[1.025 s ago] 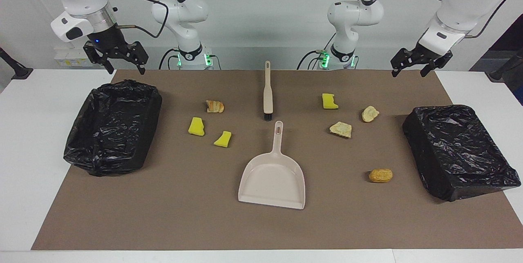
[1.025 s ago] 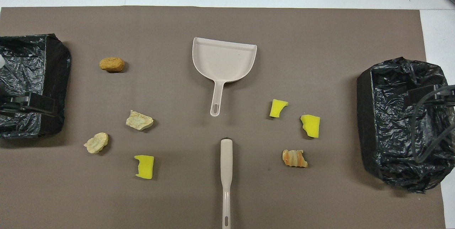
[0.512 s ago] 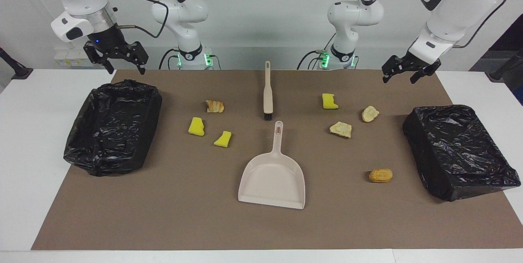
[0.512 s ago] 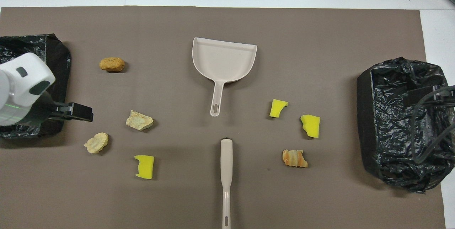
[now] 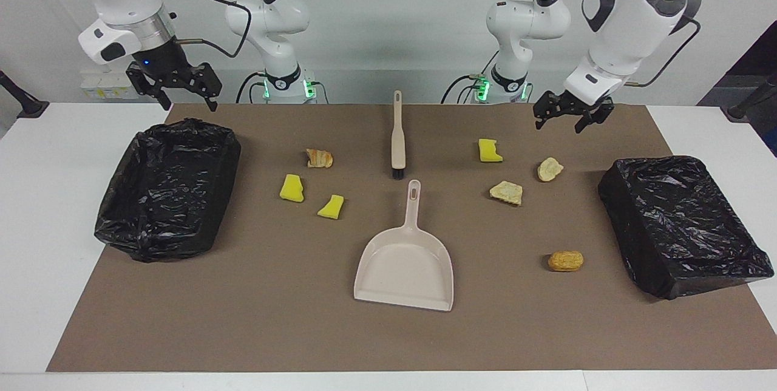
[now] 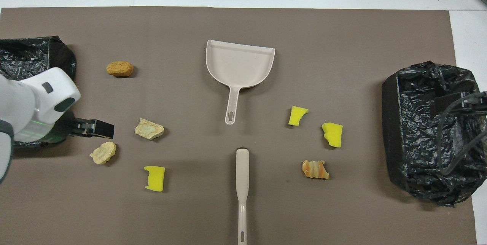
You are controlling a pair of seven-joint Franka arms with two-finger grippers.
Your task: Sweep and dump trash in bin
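Left gripper (image 5: 564, 116) open in the air over the mat (image 5: 255, 318) near a pale bread lump (image 5: 549, 169), right gripper (image 5: 179, 88) open above a black-lined bin (image 5: 167, 187), seven trash scraps (image 5: 291, 188) scattered on the mat around brush (image 5: 397, 136) and dustpan (image 5: 405, 266)

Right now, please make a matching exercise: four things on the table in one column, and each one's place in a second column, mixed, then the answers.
Things:
1. dustpan
2. brush
3. orange-brown lump
4. striped bread scrap

Places:
A. alone, beside the bin at the left arm's end
B. mid-table, nearer to the robots than the dustpan
C. near two yellow sponge pieces, toward the right arm's end
D. mid-table, handle pointing toward the robots

Pairs: 1-D, 2-B, 3-A, 4-C
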